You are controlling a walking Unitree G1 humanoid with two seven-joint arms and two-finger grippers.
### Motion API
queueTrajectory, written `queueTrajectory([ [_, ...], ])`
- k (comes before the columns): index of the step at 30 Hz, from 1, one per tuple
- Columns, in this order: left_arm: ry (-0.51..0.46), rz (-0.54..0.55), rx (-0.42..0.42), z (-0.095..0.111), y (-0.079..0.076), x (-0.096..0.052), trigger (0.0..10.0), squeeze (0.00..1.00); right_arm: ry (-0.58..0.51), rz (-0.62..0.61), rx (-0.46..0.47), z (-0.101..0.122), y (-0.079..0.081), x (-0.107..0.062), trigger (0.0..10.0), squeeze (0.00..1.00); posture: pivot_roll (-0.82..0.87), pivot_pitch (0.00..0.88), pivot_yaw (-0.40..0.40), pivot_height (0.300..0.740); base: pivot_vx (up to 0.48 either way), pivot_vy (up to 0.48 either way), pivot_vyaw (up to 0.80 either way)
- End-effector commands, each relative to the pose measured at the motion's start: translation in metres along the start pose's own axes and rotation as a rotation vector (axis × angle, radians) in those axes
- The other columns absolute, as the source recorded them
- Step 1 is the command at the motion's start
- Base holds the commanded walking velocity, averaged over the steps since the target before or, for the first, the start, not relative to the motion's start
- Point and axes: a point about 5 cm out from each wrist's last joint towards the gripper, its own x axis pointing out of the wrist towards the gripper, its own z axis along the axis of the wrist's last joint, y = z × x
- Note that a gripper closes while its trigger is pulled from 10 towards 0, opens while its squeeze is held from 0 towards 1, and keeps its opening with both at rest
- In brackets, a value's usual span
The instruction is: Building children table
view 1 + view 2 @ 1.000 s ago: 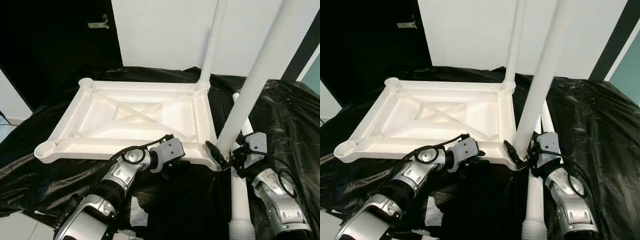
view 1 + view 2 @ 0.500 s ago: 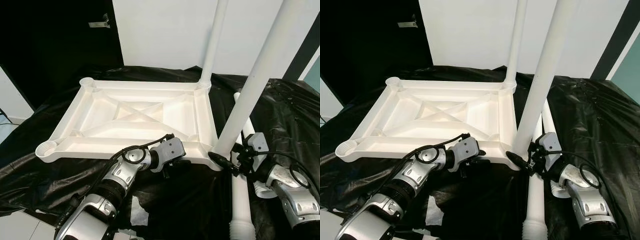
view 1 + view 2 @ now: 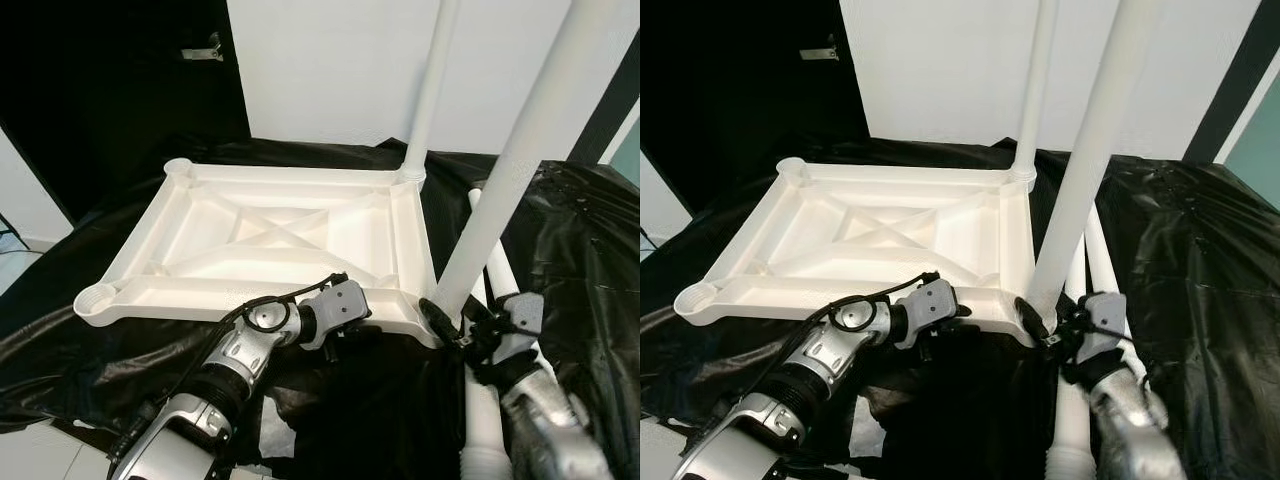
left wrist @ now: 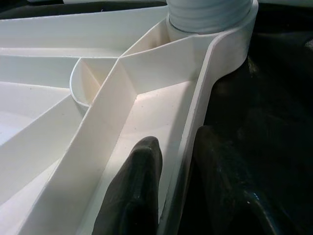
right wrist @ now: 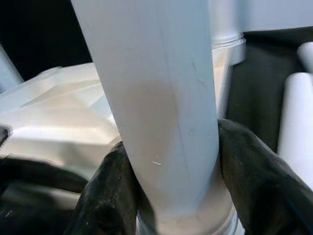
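left gripper (image 4: 171, 196) pinching tabletop (image 3: 270, 235) rim | right gripper (image 5: 168, 191) clamped round near leg (image 3: 505, 190) at its socket | far leg (image 3: 432, 85) upright

Both upright legs (image 3: 520, 170) leave frame; right arm (image 3: 550, 440) looks blurred.

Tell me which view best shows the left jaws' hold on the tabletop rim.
The left wrist view: the left gripper straddles the white tabletop rim, one finger inside, one outside. In the eye views the wrist housing covers the jaws. The right wrist view shows the right gripper around the leg.
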Motion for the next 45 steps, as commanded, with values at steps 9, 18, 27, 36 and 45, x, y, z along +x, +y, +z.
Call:
queueTrajectory([
  [9, 0.135, -0.124, -0.089, -0.032, -0.026, 0.007, 10.0, 0.00, 0.027, -0.287, -0.055, -0.004, -0.007, -0.004, 0.0, 0.00, 0.00, 0.000, 0.003, 0.740, 0.000, 0.000, 0.00],
  [18, 0.136, -0.118, -0.095, -0.034, -0.027, 0.007, 10.0, 0.00, 0.022, -0.158, -0.058, -0.003, 0.005, 0.006, 10.0, 1.00, 0.01, 0.000, -0.007, 0.740, 0.000, 0.000, 0.00],
  [27, 0.128, -0.117, -0.098, -0.032, -0.028, 0.010, 10.0, 0.00, 0.050, 0.215, -0.151, 0.007, -0.004, 0.014, 10.0, 0.00, -0.01, 0.000, -0.009, 0.740, 0.000, 0.000, 0.00],
  [36, 0.123, -0.122, -0.096, -0.032, -0.028, 0.010, 10.0, 0.00, 0.128, 0.462, -0.243, 0.013, -0.021, 0.016, 10.0, 0.00, 0.00, 0.000, -0.012, 0.740, 0.000, 0.000, 0.00],
  [45, 0.097, -0.127, -0.112, -0.030, -0.030, 0.010, 10.0, 0.00, 0.147, 0.535, -0.251, 0.016, -0.031, 0.021, 0.0, 0.00, 0.01, 0.000, -0.016, 0.740, 0.000, 0.000, 0.00],
])
